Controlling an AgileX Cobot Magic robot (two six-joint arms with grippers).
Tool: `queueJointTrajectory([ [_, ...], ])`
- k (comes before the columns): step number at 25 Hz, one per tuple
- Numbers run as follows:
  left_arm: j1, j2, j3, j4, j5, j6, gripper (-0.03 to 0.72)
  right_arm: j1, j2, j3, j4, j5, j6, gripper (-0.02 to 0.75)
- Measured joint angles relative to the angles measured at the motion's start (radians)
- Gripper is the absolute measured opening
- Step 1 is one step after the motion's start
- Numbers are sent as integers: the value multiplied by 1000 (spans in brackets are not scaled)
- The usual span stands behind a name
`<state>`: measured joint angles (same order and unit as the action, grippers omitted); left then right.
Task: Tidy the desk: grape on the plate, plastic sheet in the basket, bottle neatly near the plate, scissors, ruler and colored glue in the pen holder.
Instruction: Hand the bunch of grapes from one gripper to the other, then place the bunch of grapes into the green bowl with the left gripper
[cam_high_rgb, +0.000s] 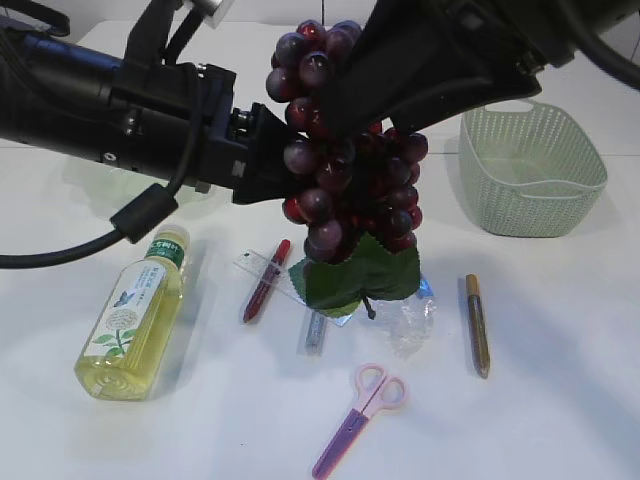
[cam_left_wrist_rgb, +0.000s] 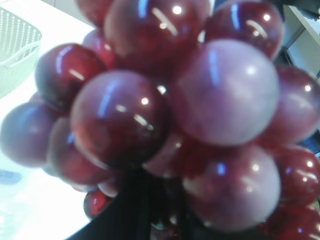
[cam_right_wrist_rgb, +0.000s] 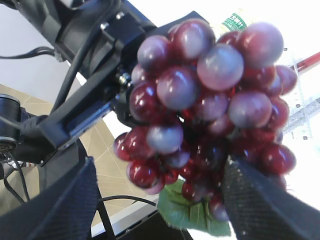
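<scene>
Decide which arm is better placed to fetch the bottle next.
Probably left: the bottle lies on the left, just below the left arm; the right arm enters from upper right.
</scene>
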<state>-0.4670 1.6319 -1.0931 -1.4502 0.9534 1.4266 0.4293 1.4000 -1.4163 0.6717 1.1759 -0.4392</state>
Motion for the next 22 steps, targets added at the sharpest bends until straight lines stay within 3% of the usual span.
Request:
queueJointTrajectory([
  [10,94,-8,-1,97,3,-95,75,0,0,0,-21,12,3,594],
  [18,172,-7,-3,322,3,-296,75,0,0,0,-64,22,57,594],
  [22,176,-18,-42,509,-19,-441,75,0,0,0,-89,28,87,594],
])
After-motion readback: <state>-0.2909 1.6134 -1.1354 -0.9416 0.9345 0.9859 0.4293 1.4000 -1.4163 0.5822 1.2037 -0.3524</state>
